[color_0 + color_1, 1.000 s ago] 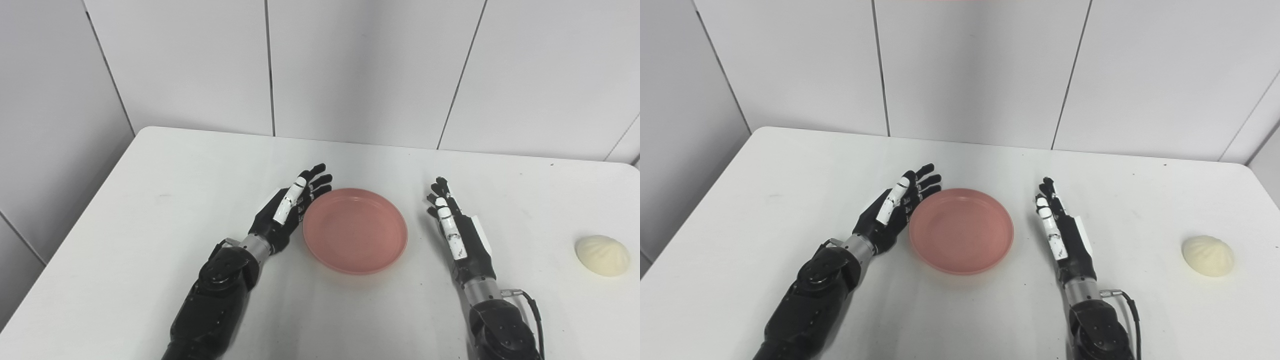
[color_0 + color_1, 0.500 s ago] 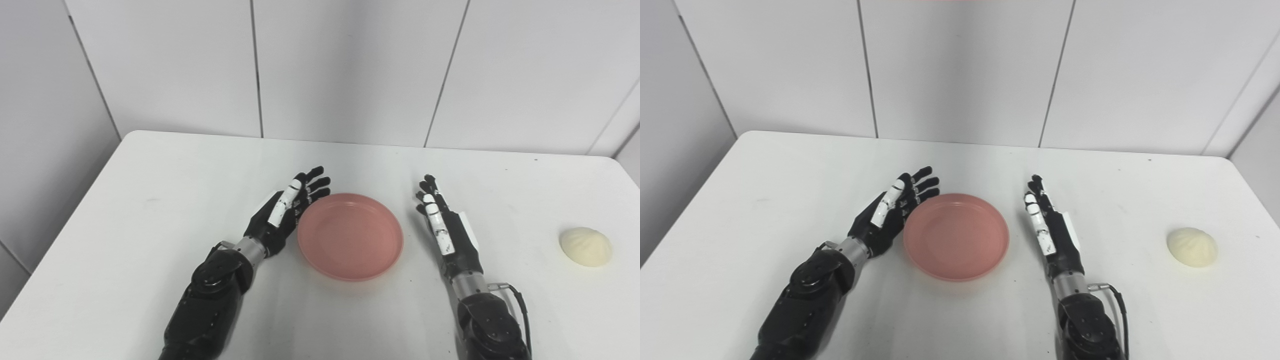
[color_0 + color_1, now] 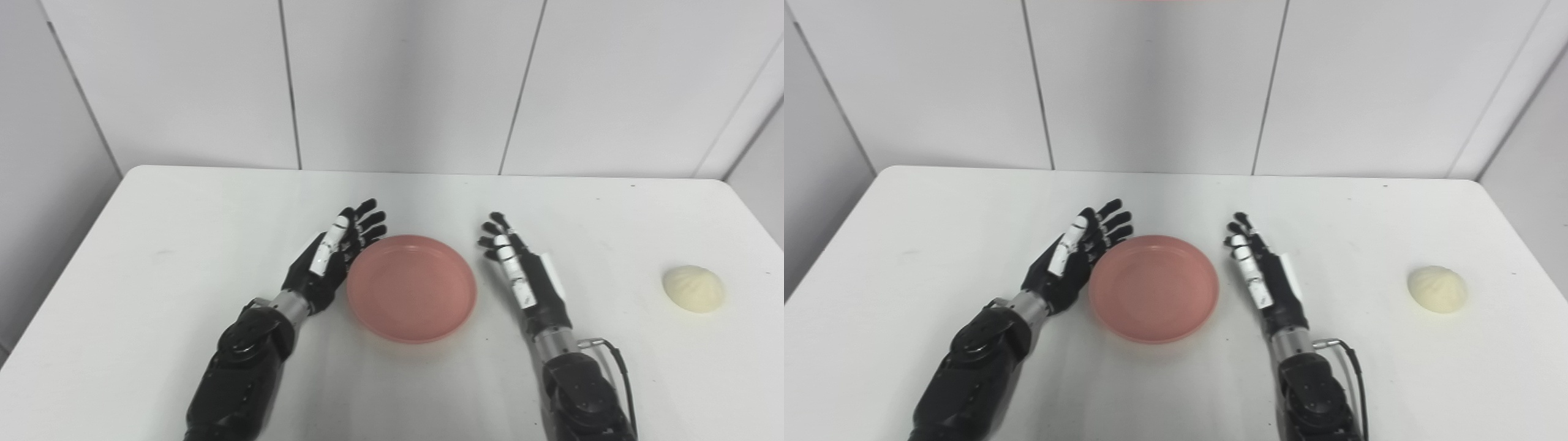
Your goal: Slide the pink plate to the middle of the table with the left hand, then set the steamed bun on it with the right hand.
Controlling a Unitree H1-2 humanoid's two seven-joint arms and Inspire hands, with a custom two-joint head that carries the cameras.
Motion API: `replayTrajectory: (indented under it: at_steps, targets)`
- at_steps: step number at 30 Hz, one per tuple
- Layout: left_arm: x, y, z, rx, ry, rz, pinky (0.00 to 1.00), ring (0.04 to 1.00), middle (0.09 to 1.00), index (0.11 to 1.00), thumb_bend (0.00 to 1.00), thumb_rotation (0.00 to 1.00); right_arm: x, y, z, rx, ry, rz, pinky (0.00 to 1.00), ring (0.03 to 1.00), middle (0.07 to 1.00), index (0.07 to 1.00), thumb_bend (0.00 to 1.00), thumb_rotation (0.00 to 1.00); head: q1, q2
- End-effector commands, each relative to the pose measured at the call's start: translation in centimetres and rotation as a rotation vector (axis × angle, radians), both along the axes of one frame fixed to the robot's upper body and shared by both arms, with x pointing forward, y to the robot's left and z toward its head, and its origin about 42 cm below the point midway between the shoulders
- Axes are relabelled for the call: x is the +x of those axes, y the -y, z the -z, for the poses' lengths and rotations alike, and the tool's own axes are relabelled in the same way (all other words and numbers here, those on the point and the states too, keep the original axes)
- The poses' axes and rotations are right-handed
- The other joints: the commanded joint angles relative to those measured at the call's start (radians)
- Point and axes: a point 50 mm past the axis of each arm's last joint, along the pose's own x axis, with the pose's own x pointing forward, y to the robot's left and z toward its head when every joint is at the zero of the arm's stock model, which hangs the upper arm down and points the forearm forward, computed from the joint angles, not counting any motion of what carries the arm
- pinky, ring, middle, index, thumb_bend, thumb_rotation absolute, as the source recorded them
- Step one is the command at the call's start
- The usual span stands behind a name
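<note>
A round pink plate [image 3: 411,288] lies on the white table [image 3: 184,245], about midway across it. My left hand [image 3: 334,257] stands on edge against the plate's left rim, fingers straight and apart, holding nothing. To the right of the plate my right hand [image 3: 520,275] is open too, a short gap away from the rim. A cream steamed bun [image 3: 693,288] sits alone far to the right, near the table's right edge, well away from both hands.
Grey wall panels [image 3: 398,79] rise directly behind the table's far edge. The table's right edge runs close past the bun [image 3: 1437,289].
The whole picture has slid left, so the camera turned right. Both hands hold nearly the same places beside the plate; the plate has slid a little to the right, and the bun has not moved.
</note>
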Motion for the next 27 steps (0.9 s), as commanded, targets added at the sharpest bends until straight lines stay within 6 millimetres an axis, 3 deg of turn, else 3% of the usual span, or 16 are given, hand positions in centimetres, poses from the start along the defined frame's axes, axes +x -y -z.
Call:
replayTrajectory:
  at_steps: [1,6,10,13,17,20,24,27]
  targets:
    - [-2.4,-2.0,5.5,0.064,-0.210,-0.028,0.95,0.921,0.925,0.928,0.49,1.00,0.0,0.9,-2.2,-0.086,0.130,0.030,0.70,0.771,0.842,0.878,0.49,0.94,-0.010,-0.001]
    - [-2.3,-2.6,5.7,0.058,-0.214,-0.037,0.94,0.907,0.913,0.922,0.49,1.00,-0.4,2.4,-6.3,-0.225,0.234,0.078,0.64,0.775,0.839,0.866,0.60,0.85,-0.040,-0.006]
    - [-2.3,-3.0,5.8,0.051,-0.221,-0.042,0.94,0.909,0.916,0.924,0.49,1.00,-1.0,3.4,-8.8,-0.295,0.300,0.112,0.65,0.778,0.840,0.861,0.66,0.78,-0.066,-0.010]
    - [-2.3,-3.4,5.9,0.049,-0.226,-0.045,0.94,0.910,0.920,0.925,0.49,1.00,-1.7,4.2,-11.1,-0.371,0.363,0.151,0.58,0.744,0.827,0.852,0.73,0.68,-0.092,-0.014]
    - [-2.3,-4.0,6.1,0.051,-0.224,-0.046,0.93,0.910,0.920,0.921,0.50,1.00,-2.6,4.8,-13.0,-0.514,0.414,0.214,0.58,0.708,0.776,0.837,0.78,0.61,-0.117,-0.019]
    - [-2.2,-4.3,6.2,0.054,-0.222,-0.050,0.93,0.908,0.918,0.918,0.50,1.00,-3.1,5.2,-14.0,-0.568,0.415,0.229,0.57,0.723,0.820,0.853,0.80,0.53,-0.135,-0.021]
    - [-2.1,-5.0,6.5,0.050,-0.229,-0.053,0.92,0.903,0.913,0.913,0.50,1.00,-3.7,6.0,-15.2,-0.690,0.429,0.277,0.55,0.728,0.836,0.854,0.81,0.51,-0.189,-0.026]
    - [-2.0,-5.8,6.8,0.049,-0.227,-0.053,0.92,0.903,0.915,0.911,0.52,0.98,-4.4,6.5,-16.3,-0.787,0.399,0.350,0.56,0.720,0.839,0.851,0.82,0.55,-0.221,-0.030]
